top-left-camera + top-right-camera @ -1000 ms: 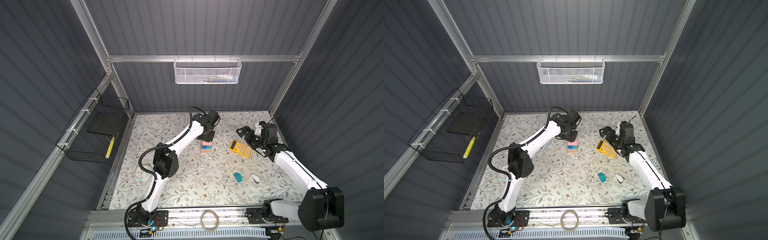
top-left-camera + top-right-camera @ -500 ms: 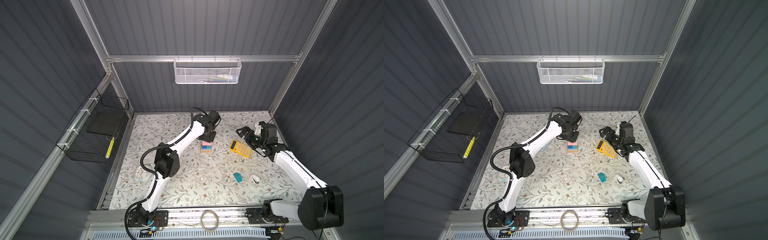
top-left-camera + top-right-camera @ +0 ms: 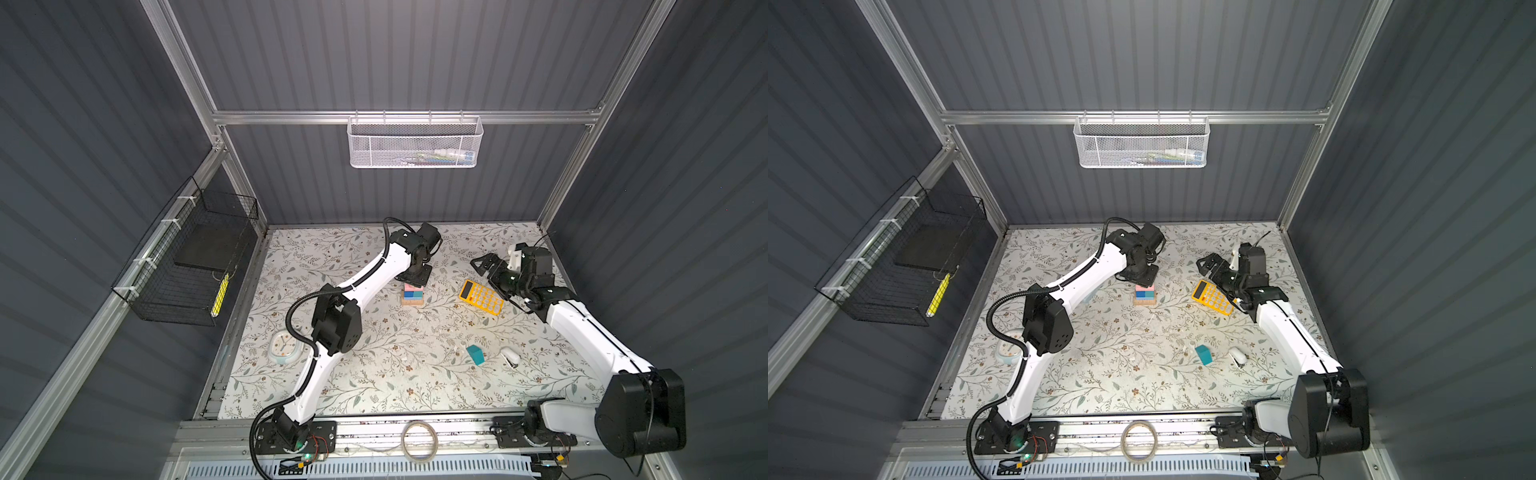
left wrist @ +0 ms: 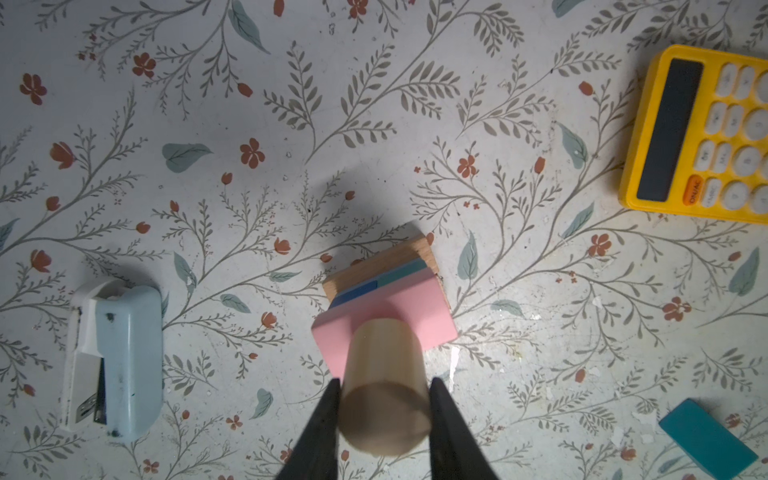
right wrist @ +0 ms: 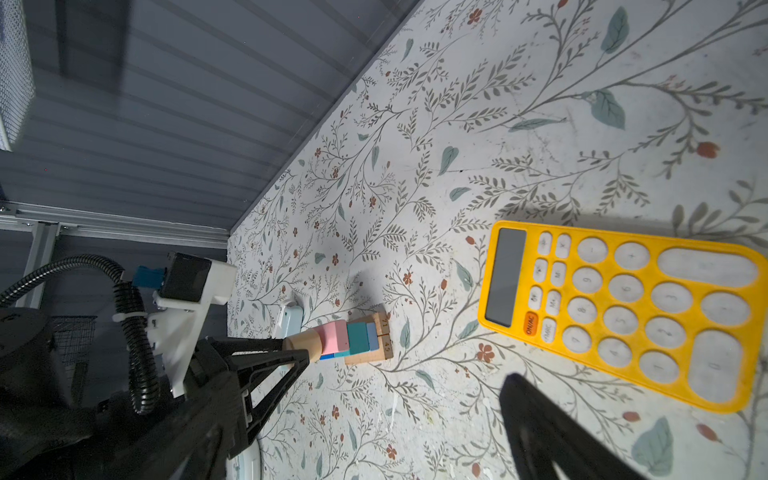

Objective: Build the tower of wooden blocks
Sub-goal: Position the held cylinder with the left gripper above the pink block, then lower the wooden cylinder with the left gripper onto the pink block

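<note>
The wood block tower (image 3: pixel 412 294) stands on the flowery table (image 3: pixel 374 374), about in the middle and a bit toward the far side. It has tan wood at the bottom. On that sit blue and teal blocks, and a pink block (image 4: pixel 419 316) is on top.

The left gripper (image 4: pixel 384 388) hangs right over the tower and points down. Its two black fingers (image 4: pixel 328 415) are pulled in close and squeeze a round wood peg (image 4: pixel 384 365) between them. The peg stands up straight. Its bottom end looks like it touches the pink block, but I cannot tell for sure.

The right gripper (image 3: pixel 483 269) is up in the air on the far right side, well apart from the tower. Its fingers are spread as wide as they go, and nothing is between them. A yellow calculator (image 3: pixel 481 297) lies flat on the table just near of this gripper, to the right of the tower.

A pale blue stapler (image 4: pixel 120 357) lies on the table to the left of the tower, under the left arm. A loose teal block (image 3: pixel 475 355) lies on the near right part of the table, away from the tower. A small white thing (image 3: pixel 510 358) lies just to the right of it.
</note>
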Tool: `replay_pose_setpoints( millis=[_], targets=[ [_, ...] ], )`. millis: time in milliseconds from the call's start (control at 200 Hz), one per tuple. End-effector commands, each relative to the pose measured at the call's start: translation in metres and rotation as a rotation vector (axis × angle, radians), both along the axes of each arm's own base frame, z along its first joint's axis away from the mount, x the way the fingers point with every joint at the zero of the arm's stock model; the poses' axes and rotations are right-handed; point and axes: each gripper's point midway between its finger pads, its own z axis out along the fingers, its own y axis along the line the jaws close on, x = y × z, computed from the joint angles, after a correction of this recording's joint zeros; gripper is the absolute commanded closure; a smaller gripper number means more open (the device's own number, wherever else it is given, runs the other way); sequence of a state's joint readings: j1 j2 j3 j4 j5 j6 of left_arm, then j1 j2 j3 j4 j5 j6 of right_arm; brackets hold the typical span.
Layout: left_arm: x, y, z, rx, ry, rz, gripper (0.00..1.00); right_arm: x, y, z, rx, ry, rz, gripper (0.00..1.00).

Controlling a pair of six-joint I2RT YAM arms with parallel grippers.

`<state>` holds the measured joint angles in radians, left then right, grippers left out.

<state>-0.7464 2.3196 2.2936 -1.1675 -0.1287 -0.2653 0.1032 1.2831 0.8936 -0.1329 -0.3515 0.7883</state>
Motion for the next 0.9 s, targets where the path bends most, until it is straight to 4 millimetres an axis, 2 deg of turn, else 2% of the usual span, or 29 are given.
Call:
replay_pose_setpoints(
  millis=[0, 525, 690, 895],
  targets=[
    [-0.0005, -0.0007, -0.0005, 0.011, 0.007, -0.008, 0.74, 0.0003, 0.0000, -0.0020, 0.006, 0.000, 0.006, 0.01],
    [-0.0006, 0.0003, -0.0055, 0.017, 0.020, -0.006, 0.70, 0.0017, 0.0007, -0.0041, 0.008, 0.006, 0.007, 0.01],
    [-0.0010, 0.0002, -0.0065, 0.020, 0.021, -0.008, 0.59, 0.0018, 0.0007, -0.0041, 0.009, 0.007, 0.006, 0.01],
    [-0.0012, 0.0005, -0.0068, 0.021, 0.023, -0.007, 0.55, 0.0017, 0.0008, -0.0041, 0.010, 0.007, 0.007, 0.01]
  ],
)
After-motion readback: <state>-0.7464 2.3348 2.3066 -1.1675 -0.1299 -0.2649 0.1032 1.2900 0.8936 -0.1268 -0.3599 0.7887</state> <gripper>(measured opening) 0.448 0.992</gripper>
